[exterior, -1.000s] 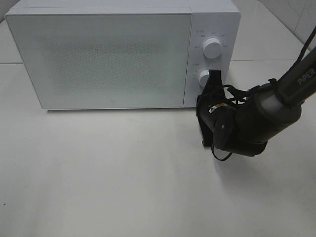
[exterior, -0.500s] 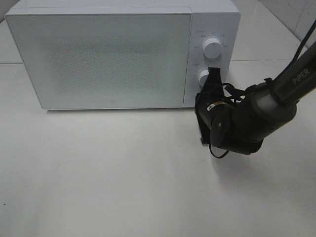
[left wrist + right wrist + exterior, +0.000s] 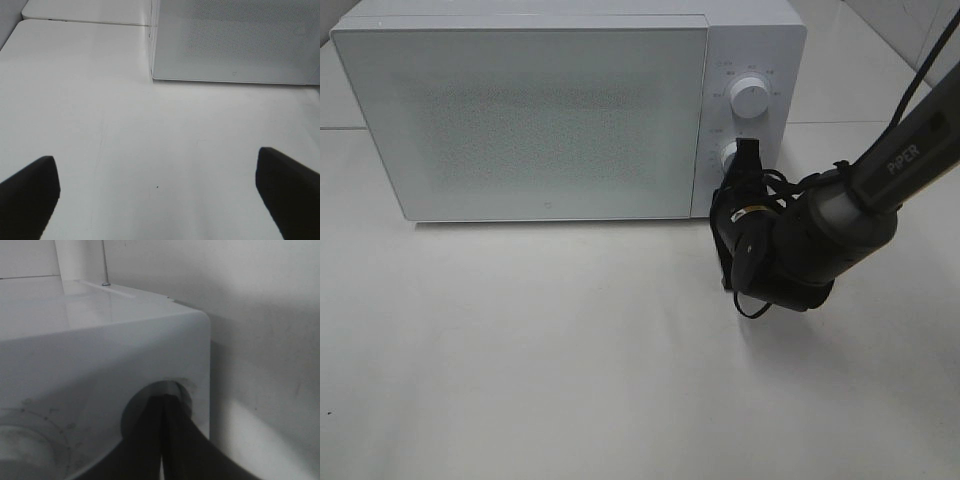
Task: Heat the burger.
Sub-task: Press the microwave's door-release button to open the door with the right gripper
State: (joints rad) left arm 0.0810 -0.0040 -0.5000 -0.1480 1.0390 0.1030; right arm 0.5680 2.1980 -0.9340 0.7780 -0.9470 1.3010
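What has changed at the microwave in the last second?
The right hand, shut with its tips at the lower knob, edged left over it, and the arm behind swung left too. Nothing was grabbed or let go. The microwave, its closed door and the upper knob stayed as they were.

A white microwave (image 3: 550,110) stands on the white table (image 3: 570,370), with its speckled door (image 3: 520,120) closed. On its right panel are an upper knob (image 3: 750,98) and a lower knob (image 3: 727,153).

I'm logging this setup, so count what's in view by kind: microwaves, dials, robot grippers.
microwave: 1
dials: 2, upper dial and lower dial
grippers: 2, left gripper and right gripper
Total: 5
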